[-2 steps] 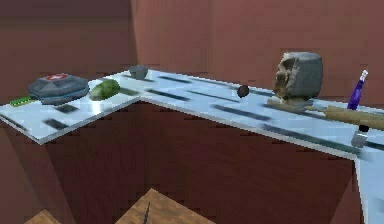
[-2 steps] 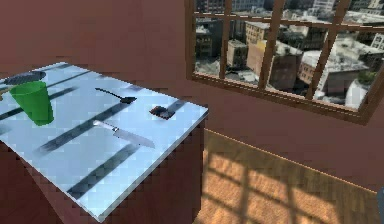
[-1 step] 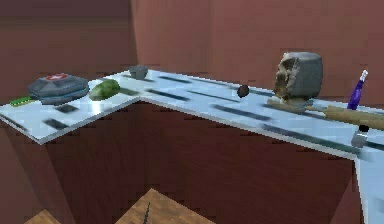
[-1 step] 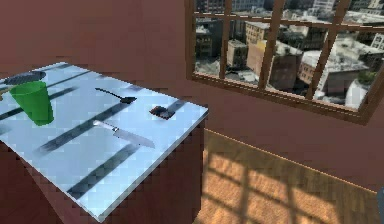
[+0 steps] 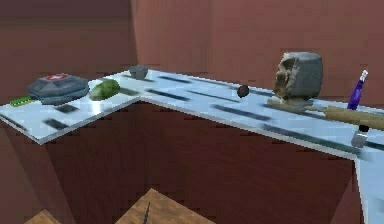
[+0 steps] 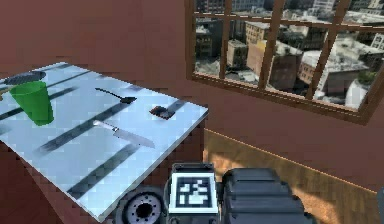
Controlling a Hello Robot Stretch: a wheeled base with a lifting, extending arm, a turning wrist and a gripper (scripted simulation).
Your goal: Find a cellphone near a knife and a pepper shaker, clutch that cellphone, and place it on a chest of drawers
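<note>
What looks like the cellphone (image 6: 160,112), a small dark slab, lies flat on the pale surface (image 6: 90,165) near the window-side edge, with a thin knife (image 6: 130,133) near it and a green cup (image 6: 35,100) well apart. The end effector (image 6: 145,208) sits low beside a white marker square (image 6: 190,193); I cannot tell whether it holds anything.

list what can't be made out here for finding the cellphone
Small dark thing on the counter, arm side view: too small to tell cellphone from shaker.
Long brown thing, forward view: cut off by the right edge.
Gripper, arm side view: far end cut by the bottom edge; cannot tell whether it holds anything.
</note>
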